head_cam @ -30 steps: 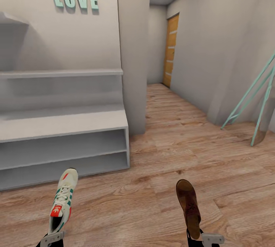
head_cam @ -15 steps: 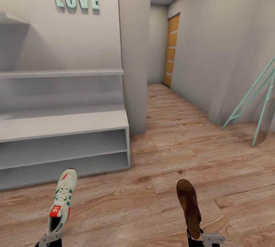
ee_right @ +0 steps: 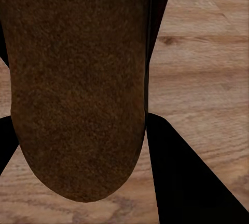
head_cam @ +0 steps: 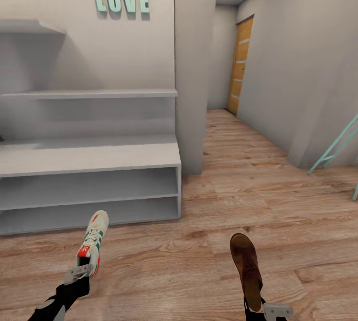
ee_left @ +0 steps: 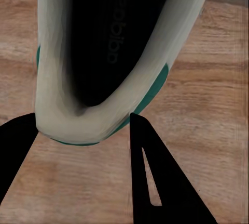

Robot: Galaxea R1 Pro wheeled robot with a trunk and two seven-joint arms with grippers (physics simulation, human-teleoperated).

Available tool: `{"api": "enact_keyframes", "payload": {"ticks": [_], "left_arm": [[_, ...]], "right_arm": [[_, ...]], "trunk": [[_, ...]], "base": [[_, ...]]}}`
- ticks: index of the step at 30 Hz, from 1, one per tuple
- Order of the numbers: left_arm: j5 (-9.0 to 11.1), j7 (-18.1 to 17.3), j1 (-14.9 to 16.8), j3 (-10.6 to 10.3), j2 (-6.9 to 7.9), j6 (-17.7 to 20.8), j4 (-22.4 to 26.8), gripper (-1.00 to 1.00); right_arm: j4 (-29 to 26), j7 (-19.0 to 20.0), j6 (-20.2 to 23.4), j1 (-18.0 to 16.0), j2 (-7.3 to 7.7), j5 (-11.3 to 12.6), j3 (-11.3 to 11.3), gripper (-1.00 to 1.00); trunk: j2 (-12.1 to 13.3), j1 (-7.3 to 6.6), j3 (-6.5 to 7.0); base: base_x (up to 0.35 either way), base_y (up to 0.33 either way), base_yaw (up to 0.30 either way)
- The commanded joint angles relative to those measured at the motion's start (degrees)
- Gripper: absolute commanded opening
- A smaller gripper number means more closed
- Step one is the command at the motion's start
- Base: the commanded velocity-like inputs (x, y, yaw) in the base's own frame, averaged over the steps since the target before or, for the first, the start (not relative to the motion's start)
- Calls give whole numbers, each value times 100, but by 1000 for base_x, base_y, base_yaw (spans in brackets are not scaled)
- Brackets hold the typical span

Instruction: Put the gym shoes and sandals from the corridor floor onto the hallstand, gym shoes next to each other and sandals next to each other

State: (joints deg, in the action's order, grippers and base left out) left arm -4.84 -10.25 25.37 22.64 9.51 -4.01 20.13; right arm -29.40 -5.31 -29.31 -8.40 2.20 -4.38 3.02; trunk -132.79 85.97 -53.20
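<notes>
Sneaker (head_cam: 92, 244) clamped heel-first in left gripper (head_cam: 79, 275), lower left; sandal (head_cam: 246, 269) pinched by right gripper (head_cam: 266, 307), lower right. Rack (head_cam: 99, 154) ahead, centre left. Risk: loose end-grips slipping, dropping shoes on floor (head_cam: 199, 256) short of shelves.

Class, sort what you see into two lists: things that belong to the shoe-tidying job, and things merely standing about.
Job: gym shoe in left gripper; sandal in right gripper; hallstand; corridor floor.
Standing about: LOVE letters; wooden door; teal frame.
</notes>
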Motion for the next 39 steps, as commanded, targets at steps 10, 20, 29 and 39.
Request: {"api": "enact_keyframes", "payload": {"ticks": [10, 20, 29, 39], "left_arm": [[-721, -17, 1023, 66, -57, 1315, 25, -100], [-781, 37, 1392, 65, 13, 1876, 172, -100], [-783, 344, 1400, 81, 14, 1884, 201, -100], [-782, 486, 1377, 68, -9, 1875, 201, -100]], "right_arm": [[19, -32, -14, -3, 5, -27, 15, -100], [5, -32, -14, -3, 8, -33, 84, -100], [-4, -35, -14, -3, 8, -28, 84, -100], [-12, -40, -21, -3, 14, -34, 88, -100]], "trunk": [[-2, -1, -6], [-2, -1, -6], [-2, -1, -6], [-2, -1, -6]], "base": [[0, 0, 7], [66, 56, 0], [241, 219, 128], [272, 173, 86]]}}
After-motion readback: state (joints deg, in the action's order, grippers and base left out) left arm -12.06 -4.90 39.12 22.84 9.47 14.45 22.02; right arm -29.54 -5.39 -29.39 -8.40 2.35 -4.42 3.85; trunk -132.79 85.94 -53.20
